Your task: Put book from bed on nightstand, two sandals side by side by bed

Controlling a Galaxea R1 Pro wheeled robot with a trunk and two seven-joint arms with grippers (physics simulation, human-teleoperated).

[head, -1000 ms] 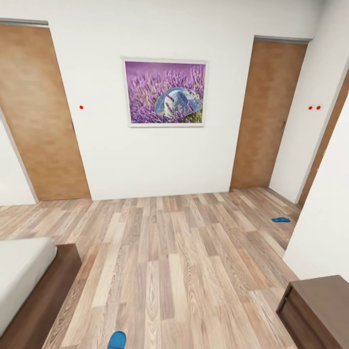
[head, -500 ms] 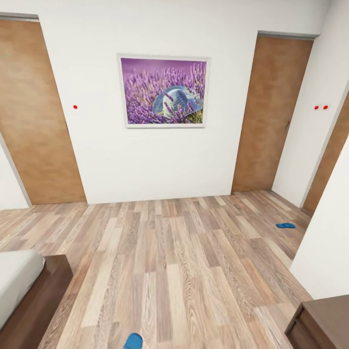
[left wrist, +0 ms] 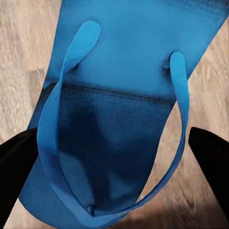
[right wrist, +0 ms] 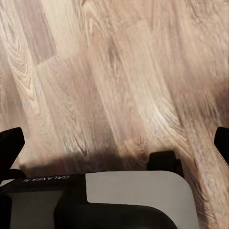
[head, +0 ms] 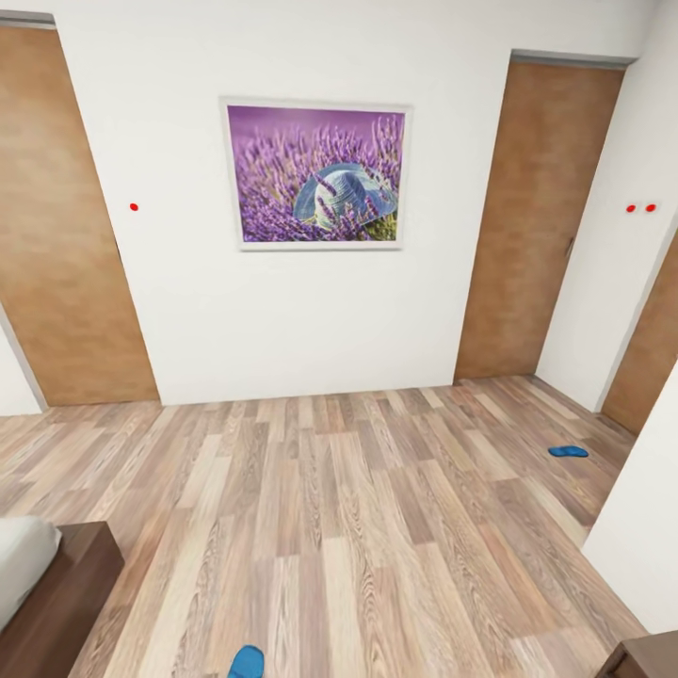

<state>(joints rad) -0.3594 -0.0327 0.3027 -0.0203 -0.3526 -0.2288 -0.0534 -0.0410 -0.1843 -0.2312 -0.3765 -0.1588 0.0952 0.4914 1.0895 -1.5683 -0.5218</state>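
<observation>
One bright blue sandal [left wrist: 119, 95] lies across my left gripper [left wrist: 112, 160], whose dark fingers [left wrist: 16, 167] press at the two sides of its strap; its tip shows at the bottom of the head view as the sandal [head: 247, 662]. The other sandal [head: 568, 451] lies flat on the wood floor at the far right, near a white wall corner. A corner of the bed [head: 21, 565] with its dark base shows at the lower left. My right gripper [right wrist: 114, 143] hangs open over bare floor planks. The book and the nightstand are out of view.
A white wall with a purple lavender picture [head: 315, 174] stands ahead, with a brown door [head: 61, 235] to its left and another [head: 537, 226] to its right. A dark cabinet corner [head: 650, 659] juts in at the lower right. Wood floor [head: 339, 508] stretches between.
The whole head view has shifted as the robot rolls forward: bed and cabinet slide toward the lower corners and the far sandal drifts down and right. The held sandal stays at the bottom edge.
</observation>
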